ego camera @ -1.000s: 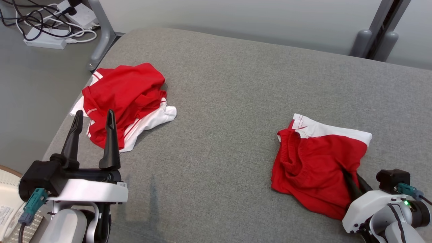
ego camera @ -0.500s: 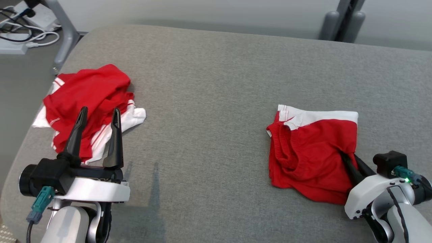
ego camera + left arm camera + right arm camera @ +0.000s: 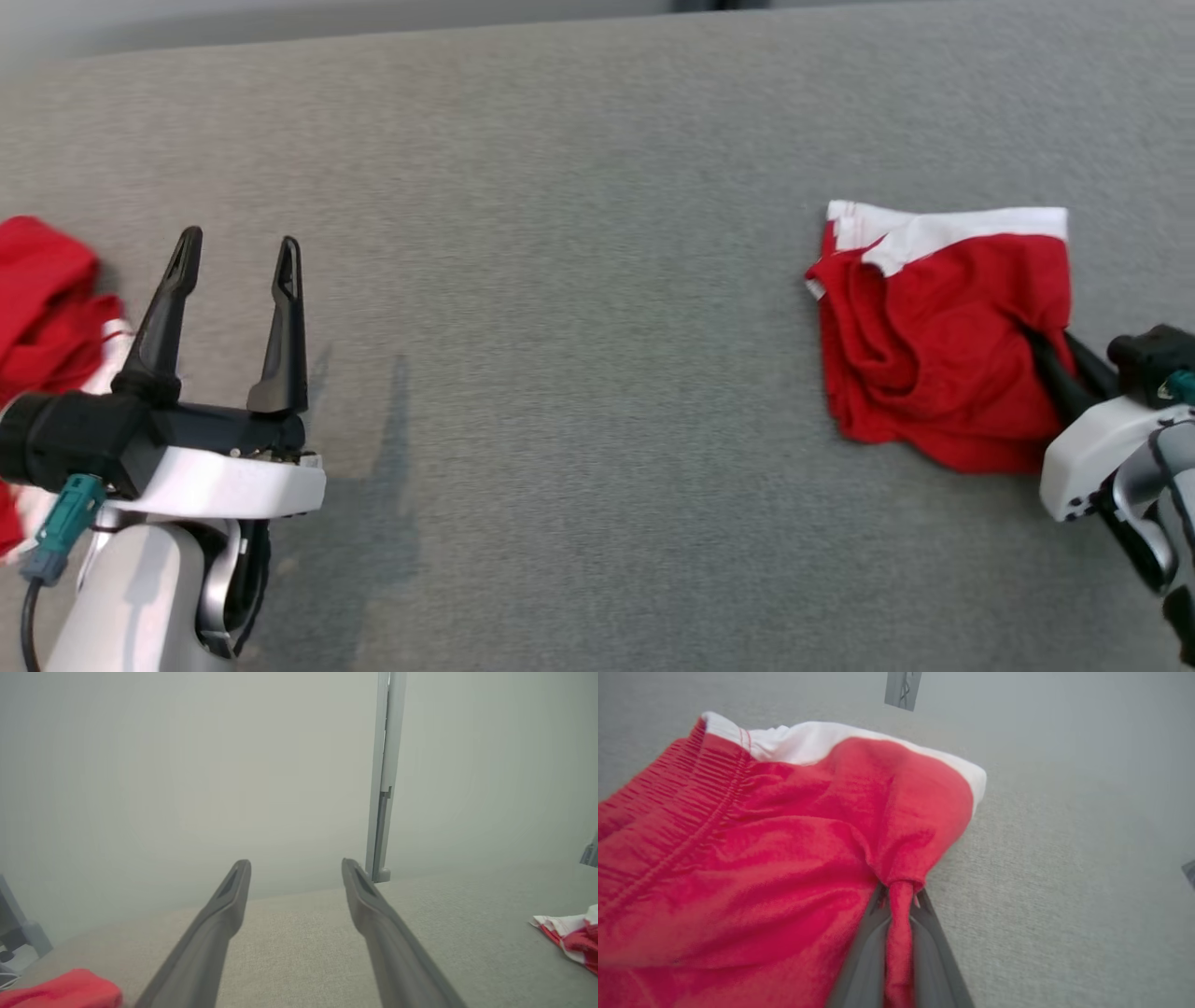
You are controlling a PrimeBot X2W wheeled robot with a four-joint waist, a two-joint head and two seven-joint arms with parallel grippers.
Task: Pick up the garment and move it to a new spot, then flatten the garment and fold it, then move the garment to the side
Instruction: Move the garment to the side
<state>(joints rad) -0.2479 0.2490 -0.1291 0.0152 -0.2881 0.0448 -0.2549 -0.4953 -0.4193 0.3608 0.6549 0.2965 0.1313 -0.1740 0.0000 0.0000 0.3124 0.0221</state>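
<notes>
The garment (image 3: 934,327) is a pair of red shorts with a white band, lying roughly folded at the right of the grey padded surface (image 3: 560,327). My right gripper (image 3: 1034,338) reaches in from the lower right and is shut on its right edge. In the right wrist view a pinch of red cloth (image 3: 900,905) is squeezed between the fingers of the right gripper (image 3: 899,891), and the garment (image 3: 761,858) spreads to the left. My left gripper (image 3: 240,240) hovers open and empty at the left, also seen as the left gripper (image 3: 295,863). The garment (image 3: 570,938) lies far to its right.
A second red and white piece of clothing (image 3: 47,299) lies bunched at the left edge, behind my left gripper, and shows as a red bundle (image 3: 70,991) in the left wrist view. A grey upright post (image 3: 385,779) stands beyond the far edge of the surface.
The head camera has swung, shifting the whole picture. My right gripper has closed on the garment's right edge and the cloth bunches toward it. The left gripper stays open.
</notes>
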